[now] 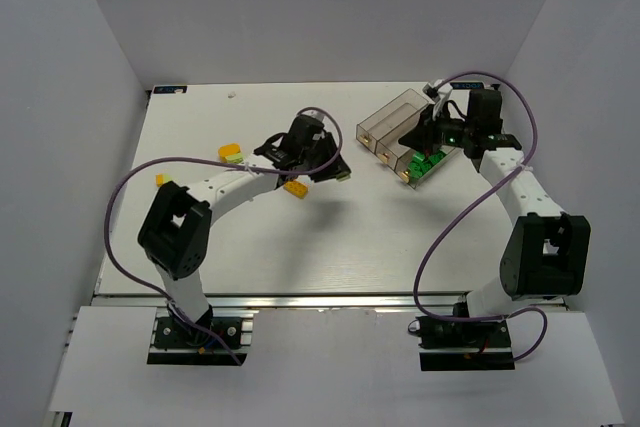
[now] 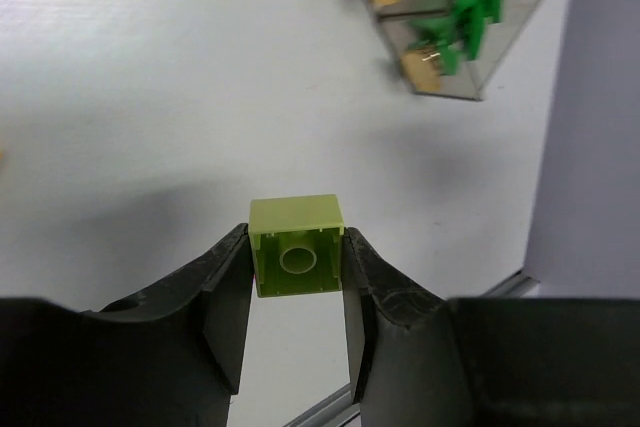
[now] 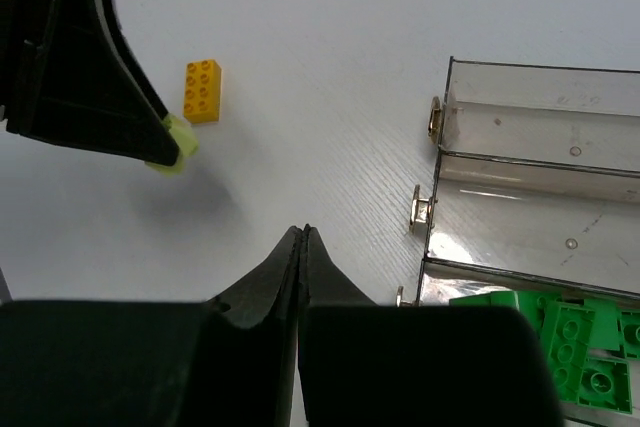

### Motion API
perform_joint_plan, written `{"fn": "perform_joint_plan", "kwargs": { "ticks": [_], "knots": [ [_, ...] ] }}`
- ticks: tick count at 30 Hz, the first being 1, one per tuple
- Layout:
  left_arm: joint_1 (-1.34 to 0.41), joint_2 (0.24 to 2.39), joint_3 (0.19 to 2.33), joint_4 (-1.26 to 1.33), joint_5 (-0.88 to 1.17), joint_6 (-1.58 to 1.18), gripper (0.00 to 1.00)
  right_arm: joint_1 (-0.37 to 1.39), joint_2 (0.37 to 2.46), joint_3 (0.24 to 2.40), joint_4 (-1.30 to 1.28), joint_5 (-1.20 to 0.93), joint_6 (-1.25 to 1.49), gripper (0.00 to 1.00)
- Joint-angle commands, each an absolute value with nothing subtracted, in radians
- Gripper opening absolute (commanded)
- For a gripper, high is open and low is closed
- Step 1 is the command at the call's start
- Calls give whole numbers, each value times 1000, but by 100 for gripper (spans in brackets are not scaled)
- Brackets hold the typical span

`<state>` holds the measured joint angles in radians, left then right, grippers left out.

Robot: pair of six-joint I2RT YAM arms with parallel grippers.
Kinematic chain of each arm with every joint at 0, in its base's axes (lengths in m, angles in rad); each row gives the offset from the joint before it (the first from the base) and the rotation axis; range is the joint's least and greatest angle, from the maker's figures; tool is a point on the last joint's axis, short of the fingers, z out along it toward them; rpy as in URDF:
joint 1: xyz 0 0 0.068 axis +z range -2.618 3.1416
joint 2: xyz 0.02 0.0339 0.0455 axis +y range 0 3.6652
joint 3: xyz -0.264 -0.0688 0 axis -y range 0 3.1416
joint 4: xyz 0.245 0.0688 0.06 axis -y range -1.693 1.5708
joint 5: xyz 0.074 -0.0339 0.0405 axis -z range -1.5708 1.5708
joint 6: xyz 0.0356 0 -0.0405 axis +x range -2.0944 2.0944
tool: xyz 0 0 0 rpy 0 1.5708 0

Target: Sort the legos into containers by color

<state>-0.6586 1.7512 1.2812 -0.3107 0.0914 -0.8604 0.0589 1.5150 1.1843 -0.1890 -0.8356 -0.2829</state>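
Between the black fingers of the left end effector (image 2: 297,247), the left wrist view shows a pale lime brick (image 2: 296,245) pinched by its sides. Its glossy hollow underside and round inner tube face the camera, detail that the overhead view reduces to a lime speck at the fingertips. From the right wrist, the right end effector (image 3: 303,237) has its tapered dark fingers pressed together on nothing, just short of the containers (image 3: 445,107). These are three narrow bins of smoky clear plastic joined side by side, with small brass-coloured knobs on their end walls. Green bricks (image 3: 580,357), studded and shiny, lie heaped in the bin nearest that camera. The same view makes out the studs of an orange-yellow brick (image 3: 202,90) lying flat on the white, faintly wood-grained surface (image 3: 330,67), near the held lime one. Overhead, a yellow and lime pair of bricks (image 1: 231,154) sits farther left.
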Motion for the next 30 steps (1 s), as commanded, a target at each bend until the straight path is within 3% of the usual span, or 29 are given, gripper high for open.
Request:
{"fn": "perform_joint_plan", "kwargs": {
  "ticks": [1,17,30],
  "knots": [
    [-664,1828,1406,-206,204,-793,15,43,1479,1229,-135,-830,-203,0],
    [-687,2204,1805,50,324,-794,17,23,1479,1227,-137,-842,-152,0],
    [-698,2416,2045,81,322,-847,24,14,1491,1241,-213,-851,-184,0]
  ]
}}
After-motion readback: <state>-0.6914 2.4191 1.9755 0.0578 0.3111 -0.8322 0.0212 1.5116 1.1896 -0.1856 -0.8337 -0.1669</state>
